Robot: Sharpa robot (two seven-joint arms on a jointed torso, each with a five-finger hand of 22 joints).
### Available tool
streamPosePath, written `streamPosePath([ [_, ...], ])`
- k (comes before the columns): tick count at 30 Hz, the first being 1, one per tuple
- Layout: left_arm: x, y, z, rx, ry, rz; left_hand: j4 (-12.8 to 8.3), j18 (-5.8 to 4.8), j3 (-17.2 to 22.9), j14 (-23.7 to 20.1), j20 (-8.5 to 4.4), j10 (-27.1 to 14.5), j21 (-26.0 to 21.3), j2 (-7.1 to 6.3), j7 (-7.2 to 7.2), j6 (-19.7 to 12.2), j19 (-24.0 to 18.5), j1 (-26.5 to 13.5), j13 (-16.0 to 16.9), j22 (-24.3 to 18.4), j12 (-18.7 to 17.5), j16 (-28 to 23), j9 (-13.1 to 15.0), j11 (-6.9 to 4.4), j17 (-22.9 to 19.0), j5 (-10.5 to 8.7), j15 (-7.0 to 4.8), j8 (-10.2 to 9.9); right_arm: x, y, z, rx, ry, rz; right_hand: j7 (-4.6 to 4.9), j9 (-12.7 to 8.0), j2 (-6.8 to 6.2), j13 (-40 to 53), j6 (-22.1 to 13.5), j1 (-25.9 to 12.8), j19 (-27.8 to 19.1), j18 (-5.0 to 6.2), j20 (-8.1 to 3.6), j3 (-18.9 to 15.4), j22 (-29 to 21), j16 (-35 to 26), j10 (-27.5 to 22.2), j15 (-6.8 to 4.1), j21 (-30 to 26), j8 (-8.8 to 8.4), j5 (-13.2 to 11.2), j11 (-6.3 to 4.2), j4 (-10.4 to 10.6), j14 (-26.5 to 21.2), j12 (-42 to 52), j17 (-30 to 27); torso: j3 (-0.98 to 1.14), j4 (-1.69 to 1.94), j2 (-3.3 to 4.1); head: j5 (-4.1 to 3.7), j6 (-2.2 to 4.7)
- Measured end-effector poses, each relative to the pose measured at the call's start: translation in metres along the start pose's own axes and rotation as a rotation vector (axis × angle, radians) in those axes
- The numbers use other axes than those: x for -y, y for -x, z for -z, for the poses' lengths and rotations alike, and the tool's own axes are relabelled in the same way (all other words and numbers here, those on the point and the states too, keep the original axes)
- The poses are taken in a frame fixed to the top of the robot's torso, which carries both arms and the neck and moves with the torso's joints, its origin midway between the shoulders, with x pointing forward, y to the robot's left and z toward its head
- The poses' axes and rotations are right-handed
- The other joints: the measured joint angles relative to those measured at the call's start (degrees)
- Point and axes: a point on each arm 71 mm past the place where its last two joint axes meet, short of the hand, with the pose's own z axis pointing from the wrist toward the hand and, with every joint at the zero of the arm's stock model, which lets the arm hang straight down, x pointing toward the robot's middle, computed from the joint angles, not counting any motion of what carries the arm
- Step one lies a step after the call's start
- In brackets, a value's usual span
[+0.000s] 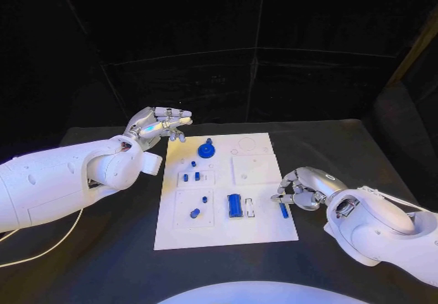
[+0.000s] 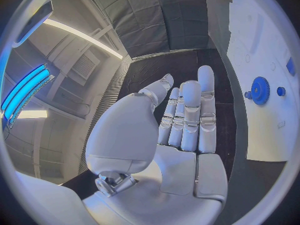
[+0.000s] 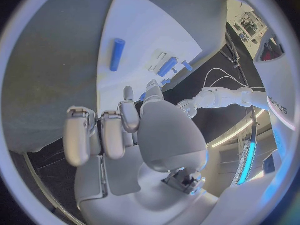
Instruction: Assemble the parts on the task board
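The right hand hangs at the right edge of the task board, fingers curled inward; the right wrist view shows nothing between them, so it reads as clenched and holding no part. Just beside its fingertips a blue cylindrical peg lies loose on the board. Further toward the board's middle from that peg sit a small pale frame and a larger blue block side by side.

The left hand hovers off the board's far left corner, fingers straight and close together in the left wrist view, grasping nothing. Nearest to it on the board is the blue gear, which appears already seated on its post. Nearer the robot from the gear are several small blue pieces along the board's left column, and two more, a small slanted piece among them, in the square below.

Judged from this, the gear looks done, while the peg, the block and some small pieces look still unplaced, so much of the assembly remains.
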Motion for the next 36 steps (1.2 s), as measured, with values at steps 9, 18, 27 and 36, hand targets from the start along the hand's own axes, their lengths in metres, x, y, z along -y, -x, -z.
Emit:
streamPosePath([
  [9,-0.001,-0.001,0.000,-0.003,0.002,0.001,0.0,0.01,0.0,0.0,0.00,0.0,0.0,0.00,0.00,0.0,0.0,0.0,0.0,0.0,0.0,0.0,0.0,0.00,0.0,0.00,0.00,0.0,0.019,0.002,-0.005,0.022,-0.063,0.022,-0.06,-0.2,-0.10,-0.3,0.9,1.1,0.0,0.00,0.00,0.0,0.0,-0.3,-0.1,0.00,0.0,-0.33,0.3,0.10,-0.5,0.0,-0.3,0.0,0.04,-0.13,-0.02,-0.75,-0.04],
  [18,-0.002,-0.001,0.000,-0.003,0.004,0.001,0.0,0.00,0.0,0.0,0.00,0.0,0.0,0.29,0.00,0.0,0.0,0.3,0.0,-0.1,0.2,0.0,0.0,0.00,-0.1,0.00,0.00,0.2,0.022,-0.011,-0.007,-0.035,-0.094,0.051,-0.64,-0.1,-1.05,0.3,2.8,0.8,0.0,0.00,0.00,-1.3,0.0,-0.3,0.0,0.00,0.0,-0.33,0.0,0.02,0.1,0.0,0.2,0.0,0.00,0.07,0.03,-0.87,-0.15],
  [27,-0.002,-0.001,0.000,-0.003,0.005,0.001,0.0,0.00,0.0,0.0,0.00,0.0,0.0,0.29,0.00,0.0,0.0,0.3,0.0,-0.1,0.2,0.0,0.0,0.00,-0.1,0.00,0.00,0.2,0.021,-0.020,-0.006,-0.099,-0.105,0.089,-0.77,0.4,-1.48,1.0,3.3,0.4,0.0,0.00,-0.01,-1.8,0.0,-0.3,0.3,-0.02,0.0,0.21,-0.3,-0.35,0.4,0.0,0.7,0.0,-0.05,0.08,-0.01,-0.83,-0.32],
  [36,-0.002,0.000,0.000,-0.001,0.006,0.000,0.0,0.00,0.0,0.0,0.00,0.0,0.0,0.29,0.00,0.0,0.0,0.3,0.0,-0.1,0.2,0.0,0.0,0.00,-0.1,0.00,0.00,0.2,0.017,-0.022,-0.006,-0.114,-0.096,0.107,-0.90,0.6,-1.47,1.1,3.7,0.4,0.0,0.00,-0.01,-1.8,0.0,-0.3,0.3,-0.02,0.0,0.54,-0.3,-0.35,0.4,0.0,0.7,0.0,-0.05,0.08,-0.05,-0.88,-0.14],
])
